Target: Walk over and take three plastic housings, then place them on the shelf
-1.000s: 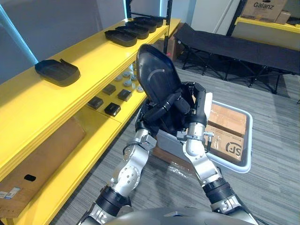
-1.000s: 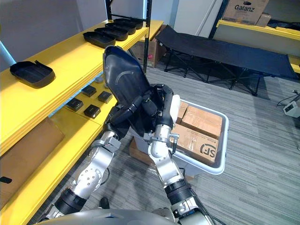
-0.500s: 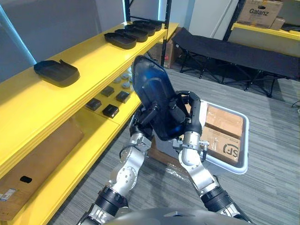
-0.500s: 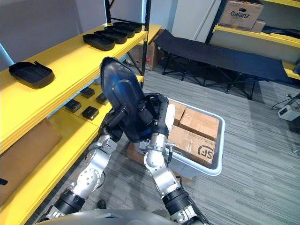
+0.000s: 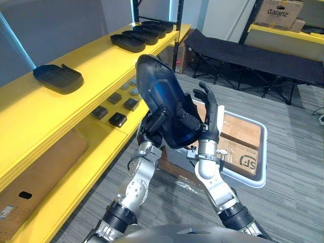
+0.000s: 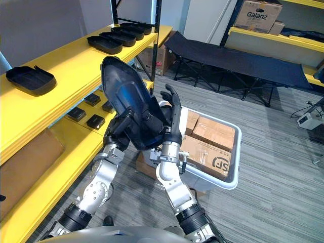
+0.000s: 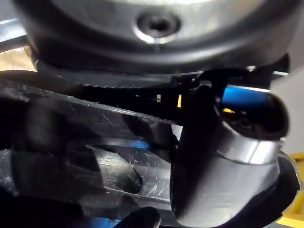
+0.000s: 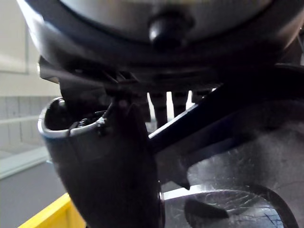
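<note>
I hold a large black plastic housing (image 5: 161,93) upright in front of my chest, its hollow side facing me. My left hand (image 5: 157,120) is shut on its lower part, with fingers curled across the face. My right hand (image 5: 208,112) stands just behind the housing's right edge, partly open with bent fingers pointing up. In the left wrist view the thumb (image 7: 223,156) lies against the scratched housing (image 7: 95,161). One housing (image 5: 57,77) lies on the yellow shelf (image 5: 96,61) to my left, and several more housings (image 5: 135,39) sit in a row at its far end.
A grey bin (image 5: 256,178) with cardboard boxes stands on the floor right behind my hands. Small black parts (image 5: 117,119) lie on the lower shelf level, a flat carton (image 5: 40,169) below. A black folding cot (image 5: 253,58) stands at the back.
The housing has barely moved. My right hand's fingers have come off it and partly straightened, while the left hand keeps its hold.
</note>
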`<state>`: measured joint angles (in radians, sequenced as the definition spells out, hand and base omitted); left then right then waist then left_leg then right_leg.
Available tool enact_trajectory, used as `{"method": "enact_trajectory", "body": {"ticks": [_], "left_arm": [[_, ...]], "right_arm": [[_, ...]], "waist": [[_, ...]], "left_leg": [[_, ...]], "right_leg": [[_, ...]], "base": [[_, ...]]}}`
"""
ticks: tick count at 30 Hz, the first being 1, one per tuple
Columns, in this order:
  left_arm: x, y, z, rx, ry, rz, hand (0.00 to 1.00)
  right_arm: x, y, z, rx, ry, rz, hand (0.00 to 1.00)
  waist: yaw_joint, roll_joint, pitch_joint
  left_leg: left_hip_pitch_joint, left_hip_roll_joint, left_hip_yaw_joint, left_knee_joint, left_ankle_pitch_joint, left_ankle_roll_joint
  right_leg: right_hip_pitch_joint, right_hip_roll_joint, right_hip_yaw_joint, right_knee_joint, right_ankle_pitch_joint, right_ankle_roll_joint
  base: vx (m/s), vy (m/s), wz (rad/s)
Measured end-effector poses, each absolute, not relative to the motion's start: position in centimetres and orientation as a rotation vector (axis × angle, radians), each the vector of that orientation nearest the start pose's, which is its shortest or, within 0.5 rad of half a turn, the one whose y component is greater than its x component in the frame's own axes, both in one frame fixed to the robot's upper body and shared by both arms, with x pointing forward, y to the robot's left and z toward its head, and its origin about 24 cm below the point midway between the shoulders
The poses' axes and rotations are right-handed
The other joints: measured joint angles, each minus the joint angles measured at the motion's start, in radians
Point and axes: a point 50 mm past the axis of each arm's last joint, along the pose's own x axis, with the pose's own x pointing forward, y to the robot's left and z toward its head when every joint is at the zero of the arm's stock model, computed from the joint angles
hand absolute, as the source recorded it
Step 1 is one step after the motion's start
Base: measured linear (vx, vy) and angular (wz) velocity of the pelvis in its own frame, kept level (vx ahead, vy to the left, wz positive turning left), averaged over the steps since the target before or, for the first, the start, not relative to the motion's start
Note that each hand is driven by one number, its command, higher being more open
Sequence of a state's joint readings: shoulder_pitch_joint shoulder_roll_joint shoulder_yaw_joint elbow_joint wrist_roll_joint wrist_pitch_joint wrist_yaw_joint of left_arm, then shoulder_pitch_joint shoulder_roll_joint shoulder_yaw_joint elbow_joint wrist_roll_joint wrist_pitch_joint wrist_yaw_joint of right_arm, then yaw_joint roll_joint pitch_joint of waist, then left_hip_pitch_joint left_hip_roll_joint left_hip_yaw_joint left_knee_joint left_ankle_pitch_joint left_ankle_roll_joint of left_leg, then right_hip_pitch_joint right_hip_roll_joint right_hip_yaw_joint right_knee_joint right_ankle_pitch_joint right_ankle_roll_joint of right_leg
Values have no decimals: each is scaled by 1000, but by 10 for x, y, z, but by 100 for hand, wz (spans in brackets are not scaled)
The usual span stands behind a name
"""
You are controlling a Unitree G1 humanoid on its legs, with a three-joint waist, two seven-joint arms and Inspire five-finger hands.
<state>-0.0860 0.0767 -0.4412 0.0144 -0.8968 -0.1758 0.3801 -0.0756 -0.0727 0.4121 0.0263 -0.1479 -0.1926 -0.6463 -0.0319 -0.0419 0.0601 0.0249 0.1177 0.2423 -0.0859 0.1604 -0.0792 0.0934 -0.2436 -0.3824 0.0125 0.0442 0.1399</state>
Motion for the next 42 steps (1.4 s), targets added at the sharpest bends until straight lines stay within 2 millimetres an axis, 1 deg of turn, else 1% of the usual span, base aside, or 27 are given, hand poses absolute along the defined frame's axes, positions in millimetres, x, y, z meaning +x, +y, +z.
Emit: {"method": "enact_trajectory", "body": {"ticks": [5,7,8,9,10,11,13,14,16,18,20,23,25,26,27,29,30,31,32,34,36,37,41,42], "left_arm": [[253,81,49,-722,129,41,0],[253,81,60,-690,73,87,0],[253,80,66,-613,22,127,0],[252,80,67,-572,-1,147,0],[252,81,71,-493,-46,187,0],[252,82,72,-459,-65,206,0],[251,87,79,-322,-154,290,0],[251,89,82,-300,-175,311,0],[248,100,90,-217,-257,406,0],[247,101,91,-172,-280,425,0],[247,102,93,-134,-302,442,0],[245,106,93,-62,-333,464,0],[241,120,92,-6,-350,533,0],[239,129,89,19,-350,581,0],[237,134,88,30,-346,608,0],[230,154,78,62,-312,698,0],[227,158,76,68,-303,717,0],[224,163,72,76,-291,733,0],[218,167,66,86,-269,748,0],[210,169,60,76,-250,749,0],[206,170,56,79,-235,752,0],[205,172,54,85,-228,751,0],[203,174,56,80,-256,739,0],[200,176,57,82,-265,745,0]], "right_arm": [[243,-87,63,-98,-268,-184,100],[244,-91,56,-86,-216,-203,100],[243,-91,55,-75,-209,-205,100],[243,-91,55,-74,-210,-205,100],[243,-90,55,-72,-200,-206,100],[244,-89,54,-76,-189,-204,100],[244,-92,49,-32,-140,-192,100],[243,-95,47,-19,-125,-197,100],[239,-103,38,38,-66,-189,100],[238,-103,37,105,-50,-150,100],[237,-108,34,153,-31,-134,100],[233,-118,34,242,-47,-104,100],[228,-136,32,317,-58,-113,100],[222,-148,31,346,-65,-135,100],[220,-153,30,360,-66,-143,100],[209,-169,22,400,-52,-174,100],[205,-172,19,405,-44,-186,100],[199,-176,15,400,-25,-203,100],[188,-182,6,392,13,-229,100],[175,-185,-4,386,59,-251,100],[170,-186,-10,382,88,-258,100],[164,-191,-16,374,113,-272,100],[157,-203,-26,356,153,-321,100],[156,-205,-28,354,157,-326,100]], "waist": [[1,1,-1],[4,1,0],[3,1,-1],[3,3,-1],[0,4,-2],[0,5,-2],[0,8,-4],[1,10,-4],[2,12,-4],[2,13,-4],[3,13,-4],[0,14,-4],[-4,15,-3],[-4,17,-2],[-5,17,-2],[-12,19,-2],[-14,19,-2],[-15,19,-2],[-17,20,-2],[-21,22,0],[-26,23,1],[-27,27,3],[-29,36,8],[-29,39,10]], "left_leg": [[2,0,-1,-1,0,0],[2,0,-2,-3,1,1],[3,0,-2,-3,1,1],[4,0,-3,-3,1,1],[9,0,-2,-3,1,1],[13,0,-2,-3,0,1],[18,1,-2,-3,-1,-1],[18,1,-2,-4,-1,-1],[18,1,-2,-4,-4,-1],[18,1,-2,-4,-4,-1],[18,1,-1,-4,-6,0],[18,1,1,-4,-11,-4],[19,2,9,-4,-17,-9],[19,2,12,-3,-20,-9],[20,2,15,-3,-21,-9],[21,7,31,-3,-25,-12],[20,8,35,-3,-26,-11],[20,10,37,-3,-26,-11],[20,12,39,-3,-27,-10],[19,16,44,-3,-30,-14],[19,17,47,-3,-32,-17],[19,18,53,-3,-33,-18],[20,18,55,-3,-33,-18],[20,18,54,-3,-34,-19]], "right_leg": [[2,0,0,1,0,0],[2,0,-1,1,0,0],[3,0,-1,2,0,0],[4,0,-1,2,0,0],[8,0,0,1,0,0],[12,0,0,1,0,0],[17,1,0,1,-2,-2],[16,1,0,1,-2,-2],[17,1,0,1,-3,-3],[17,1,0,1,-3,-4],[17,1,1,1,-3,-4],[15,1,6,1,-3,-4],[11,2,13,0,-3,-4],[10,2,16,0,-3,-4],[9,2,18,-1,-3,-4],[0,6,32,-3,-3,-4],[-3,7,34,-4,-3,-4],[-4,9,37,-6,-3,-4],[-4,13,39,-11,-4,-6],[-6,16,43,-14,-6,-7],[-8,18,47,-15,-6,-8],[-8,19,53,-16,-6,-8],[-8,19,57,-15,-6,-8],[-7,20,56,-16,-6,-8]], "base": [[0,0,0],[0,0,0],[0,0,0],[0,0,0],[0,0,0],[0,0,0],[0,0,0],[0,0,0],[0,0,0],[0,0,0],[0,0,0],[0,0,-3],[2,0,-9],[8,0,-8],[12,0,-12],[23,-4,-18],[25,-8,-14],[33,-17,-9],[36,-19,-6],[38,-16,-7],[33,-9,-8],[41,-3,-11],[16,1,-3],[0,0,0]]}}
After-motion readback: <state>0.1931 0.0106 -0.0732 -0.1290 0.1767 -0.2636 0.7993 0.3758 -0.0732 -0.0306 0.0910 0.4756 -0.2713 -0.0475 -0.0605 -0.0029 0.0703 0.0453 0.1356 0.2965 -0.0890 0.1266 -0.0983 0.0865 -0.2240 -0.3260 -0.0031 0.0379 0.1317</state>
